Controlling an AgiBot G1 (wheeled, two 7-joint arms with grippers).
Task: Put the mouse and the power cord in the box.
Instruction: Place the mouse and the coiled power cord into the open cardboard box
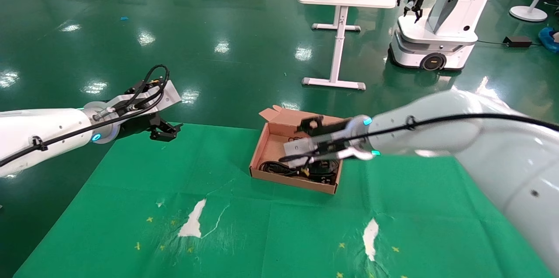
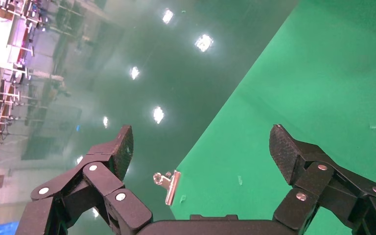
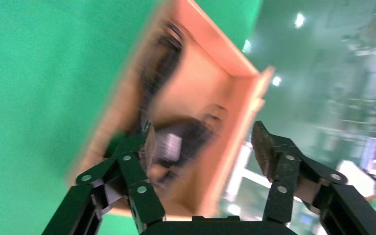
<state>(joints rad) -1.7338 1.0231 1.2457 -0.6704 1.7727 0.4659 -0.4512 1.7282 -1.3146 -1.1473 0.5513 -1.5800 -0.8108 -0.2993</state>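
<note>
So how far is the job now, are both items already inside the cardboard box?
Mostly done, it seems. The power cord lies coiled inside the box, with more dark items beside it, probably the mouse, though the right arm hides them. The right pincer hovers open and empty over the box. The left pincer is open at the green mat's edge. Nothing remains on the mat.

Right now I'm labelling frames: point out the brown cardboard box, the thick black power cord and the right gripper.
brown cardboard box [image 1: 271, 143], head view, bare inner wall.
thick black power cord [image 1: 279, 167], head view, coiled loops.
right gripper [image 3: 201, 142], right wrist view, between fingertips.
</note>
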